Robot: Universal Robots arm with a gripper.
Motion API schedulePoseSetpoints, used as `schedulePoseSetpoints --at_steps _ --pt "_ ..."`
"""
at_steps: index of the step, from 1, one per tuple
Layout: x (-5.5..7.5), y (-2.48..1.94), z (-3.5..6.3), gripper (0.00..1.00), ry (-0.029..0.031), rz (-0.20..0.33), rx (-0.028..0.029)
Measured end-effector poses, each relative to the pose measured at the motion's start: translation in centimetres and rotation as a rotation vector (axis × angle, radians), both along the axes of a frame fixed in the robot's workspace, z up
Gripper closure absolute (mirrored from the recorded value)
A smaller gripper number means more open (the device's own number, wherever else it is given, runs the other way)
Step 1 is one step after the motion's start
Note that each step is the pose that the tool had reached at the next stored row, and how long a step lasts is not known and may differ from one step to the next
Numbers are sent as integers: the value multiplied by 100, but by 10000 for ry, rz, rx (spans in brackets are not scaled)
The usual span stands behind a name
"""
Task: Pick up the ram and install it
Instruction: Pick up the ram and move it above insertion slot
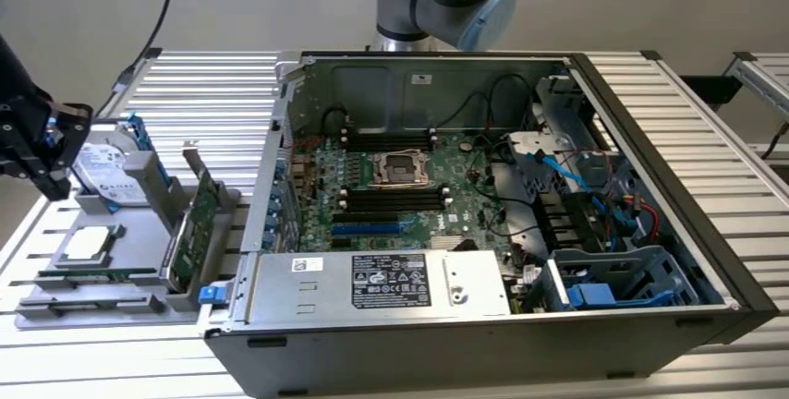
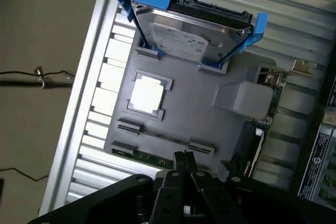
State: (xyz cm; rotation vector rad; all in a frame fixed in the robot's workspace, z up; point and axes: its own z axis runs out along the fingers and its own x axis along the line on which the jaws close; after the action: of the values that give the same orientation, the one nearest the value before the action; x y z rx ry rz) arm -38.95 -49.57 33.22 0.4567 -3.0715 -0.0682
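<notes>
Wrist view showed our gripper (image 2: 185,162), closed and empty, near the ram (image 2: 149,157) at the tray (image 2: 199,108) edge; we judged grasping needed it open.

Open room above ram (image 1: 96,276), upright card (image 1: 188,228) just beside, hard drive (image 1: 109,175) standing near
</notes>
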Motion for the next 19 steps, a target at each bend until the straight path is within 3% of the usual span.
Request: schedulePoseSetpoints --at_steps 10,19 --pt "-9 -2 -32 89 0 1656 0" --pt "-9 -2 -123 89 0 3303 1"
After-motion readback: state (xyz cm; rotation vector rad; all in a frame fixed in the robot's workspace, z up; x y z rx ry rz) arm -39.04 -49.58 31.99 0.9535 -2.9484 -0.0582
